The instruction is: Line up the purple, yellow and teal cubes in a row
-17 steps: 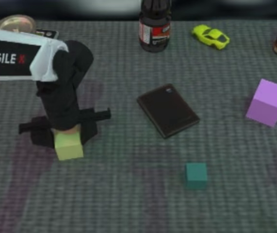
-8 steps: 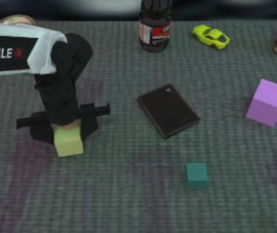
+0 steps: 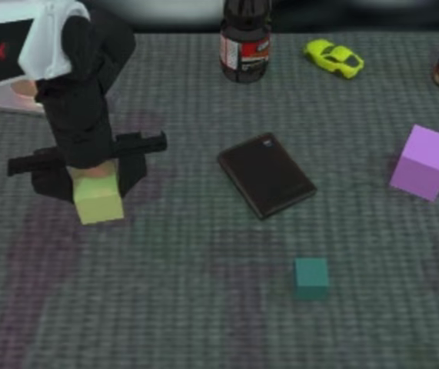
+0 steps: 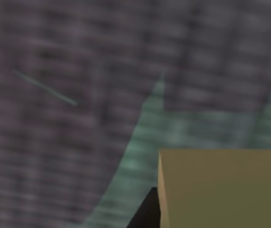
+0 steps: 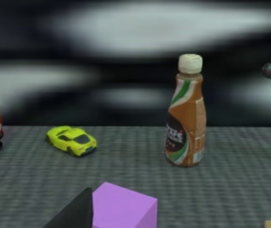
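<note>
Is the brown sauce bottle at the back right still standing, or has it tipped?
Upright. In the right wrist view the sauce bottle stands on its base with its cream cap on top, on the mat beside the toy car.

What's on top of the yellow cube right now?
The left gripper sits directly over the yellow cube, covering its far part in the top view. Its fingertips and any contact with the cube's sides are hidden beneath the wrist.

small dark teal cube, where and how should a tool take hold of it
Grip the small dark teal matte cube on two opposite side faces, coming straight down from above. It sits flat and square on the table with open space all round, so the top approach looks safest.
</note>
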